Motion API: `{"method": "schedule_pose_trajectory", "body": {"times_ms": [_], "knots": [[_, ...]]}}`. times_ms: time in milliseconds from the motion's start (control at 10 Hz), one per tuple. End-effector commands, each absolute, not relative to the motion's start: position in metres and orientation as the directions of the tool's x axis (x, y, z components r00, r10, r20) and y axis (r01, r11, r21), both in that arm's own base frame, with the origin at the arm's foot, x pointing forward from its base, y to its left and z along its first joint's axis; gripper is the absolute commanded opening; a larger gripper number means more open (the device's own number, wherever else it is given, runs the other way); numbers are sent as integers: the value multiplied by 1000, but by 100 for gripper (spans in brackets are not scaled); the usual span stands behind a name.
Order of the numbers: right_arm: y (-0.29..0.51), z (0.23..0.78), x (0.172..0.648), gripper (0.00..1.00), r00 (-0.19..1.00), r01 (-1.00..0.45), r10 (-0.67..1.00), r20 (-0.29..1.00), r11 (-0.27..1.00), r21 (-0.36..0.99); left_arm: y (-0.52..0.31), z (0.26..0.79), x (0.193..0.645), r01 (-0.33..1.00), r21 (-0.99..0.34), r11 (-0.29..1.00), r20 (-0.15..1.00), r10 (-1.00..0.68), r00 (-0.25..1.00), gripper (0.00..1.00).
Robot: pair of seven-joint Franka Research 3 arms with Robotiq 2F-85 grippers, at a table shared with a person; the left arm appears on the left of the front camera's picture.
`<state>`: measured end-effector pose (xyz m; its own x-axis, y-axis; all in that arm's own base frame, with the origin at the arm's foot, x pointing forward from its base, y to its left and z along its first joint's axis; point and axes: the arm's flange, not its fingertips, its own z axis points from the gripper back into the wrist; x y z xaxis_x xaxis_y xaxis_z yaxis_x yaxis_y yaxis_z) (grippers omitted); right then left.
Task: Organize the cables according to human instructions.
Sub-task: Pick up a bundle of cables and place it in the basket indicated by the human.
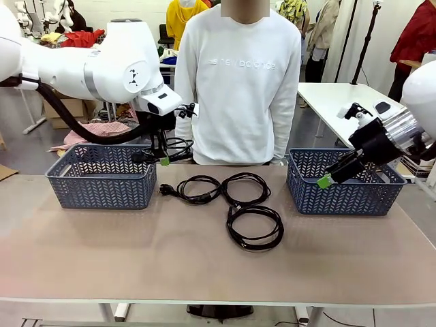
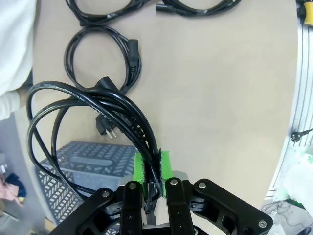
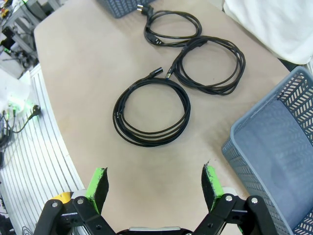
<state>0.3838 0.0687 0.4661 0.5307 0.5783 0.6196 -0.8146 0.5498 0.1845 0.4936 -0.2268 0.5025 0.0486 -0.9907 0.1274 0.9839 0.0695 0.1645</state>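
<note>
Above the right end of the left basket (image 1: 102,185), the left gripper (image 2: 152,169) is clamped on a coiled black power cord (image 2: 73,110). Its green pads (image 2: 138,169) sit narrow, with only the bundled strands between them. The held cord hangs in several loose, uneven loops that fan out from the grip. A black two-pin plug (image 2: 105,125) shows through the loops, but it belongs to the left cord lying on the table.

The right gripper (image 3: 155,182) hovers by the left wall of the right basket (image 3: 279,161). Its fingers are spread wide, with green fingertips (image 3: 99,182) far apart, holding and touching nothing.

Three more black cords lie on the tan table (image 1: 102,259) between the two blue-grey lattice baskets. The left cord (image 1: 197,187) is a small coil with a plug end pointing toward the left basket. The middle cord (image 1: 245,189) is a wider coil just beside it; whether the two touch is unclear. The near cord (image 1: 255,228) is a tidy round coil of several turns, closest to the robot's edge, just in front of the middle cord.

A person in a white sweatshirt (image 1: 235,82) stands at the far side of the table, between the baskets.
</note>
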Motion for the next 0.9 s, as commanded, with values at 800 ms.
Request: {"method": "schedule_pose_trajectory", "body": {"times_ms": [800], "knots": [[68,465,387,100,509,-828,572,643,530,184,-126,503,526,976,193,105,121,-989,82,15]]}}
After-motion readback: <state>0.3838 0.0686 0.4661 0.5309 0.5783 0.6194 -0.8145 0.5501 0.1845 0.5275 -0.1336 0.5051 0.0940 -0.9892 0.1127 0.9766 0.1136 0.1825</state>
